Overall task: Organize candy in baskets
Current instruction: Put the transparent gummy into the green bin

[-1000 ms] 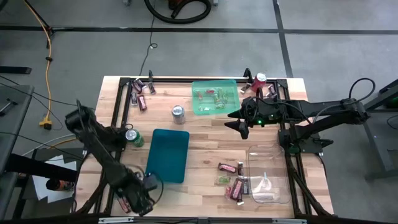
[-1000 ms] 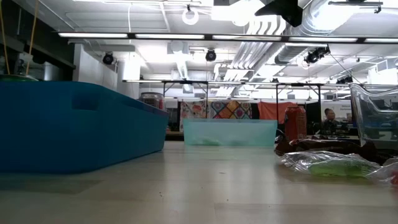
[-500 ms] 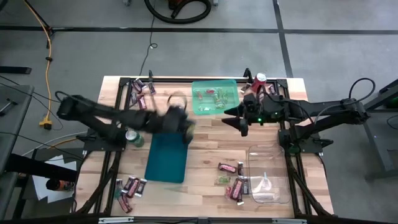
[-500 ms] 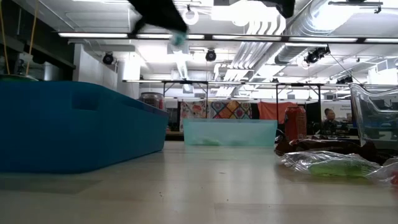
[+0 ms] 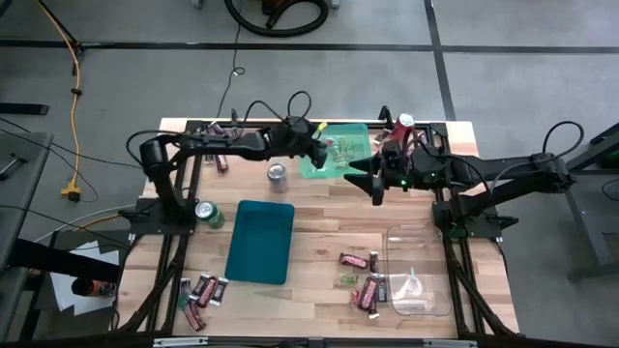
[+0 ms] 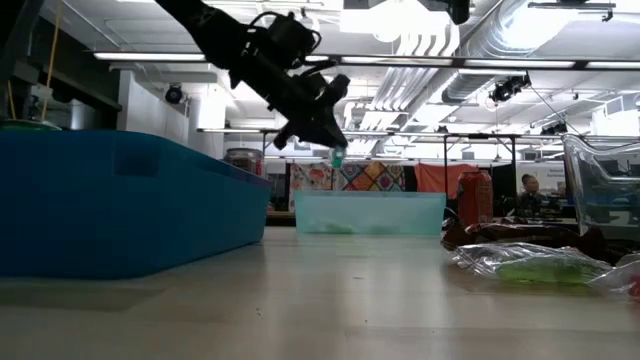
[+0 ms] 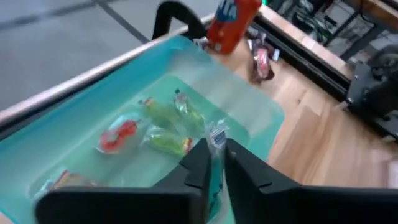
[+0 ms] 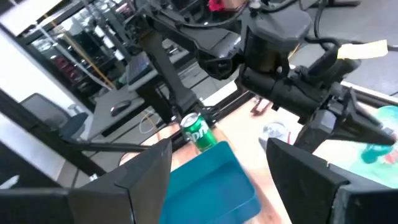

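Green sweets already lie in the light green basket (image 5: pixel 334 155), right under the left end effector (image 5: pixel 321 153), which pinches one more sweet (image 7: pixel 216 138) above it. The right end effector (image 5: pixel 375 190) waits nearby, fingers apart. Many sweets are still on the worktop (image 5: pixel 319 246). Three baskets, three cans.

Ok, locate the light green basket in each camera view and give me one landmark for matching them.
High view: light green basket, far edge of table, centre.
Low view, middle distance, beyond the dark teal basket.
Left wrist view, filling the frame.
Right wrist view: not visible.
Landmark: left gripper above it, pinching a candy.
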Controlling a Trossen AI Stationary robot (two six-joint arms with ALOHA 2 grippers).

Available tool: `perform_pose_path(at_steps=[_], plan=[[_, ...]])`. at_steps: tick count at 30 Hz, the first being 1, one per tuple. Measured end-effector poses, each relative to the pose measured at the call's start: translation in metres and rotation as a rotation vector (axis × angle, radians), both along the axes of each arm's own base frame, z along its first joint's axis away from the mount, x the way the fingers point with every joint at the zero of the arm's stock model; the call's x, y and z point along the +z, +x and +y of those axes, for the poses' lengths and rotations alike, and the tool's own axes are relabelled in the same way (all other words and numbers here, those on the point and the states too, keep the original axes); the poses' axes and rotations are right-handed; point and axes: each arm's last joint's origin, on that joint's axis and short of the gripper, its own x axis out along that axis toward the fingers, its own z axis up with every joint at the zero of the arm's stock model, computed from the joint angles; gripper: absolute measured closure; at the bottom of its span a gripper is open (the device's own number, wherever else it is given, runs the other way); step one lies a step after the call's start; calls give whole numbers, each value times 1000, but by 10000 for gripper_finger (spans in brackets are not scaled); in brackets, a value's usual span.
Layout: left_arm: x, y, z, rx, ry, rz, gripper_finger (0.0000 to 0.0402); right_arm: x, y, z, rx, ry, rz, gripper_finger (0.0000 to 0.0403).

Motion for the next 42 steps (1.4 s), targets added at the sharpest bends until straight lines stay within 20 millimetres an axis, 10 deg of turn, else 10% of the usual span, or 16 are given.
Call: perform_pose_path(at_steps=[14, 26, 31, 42], plan=[[55, -28, -24, -203, -166, 185, 166, 0, 0, -1, -17, -4, 2, 144], [105, -105, -238, -539, -111, 422, 174, -4, -1, 1, 19, 28, 40, 144], [99, -130, -295, -564, -26, 426, 175, -9, -1, 9, 220, 130, 86, 144], [99, -119, -282, -287, -8, 331, 175, -46, 19, 106, 557, 262, 468, 144]])
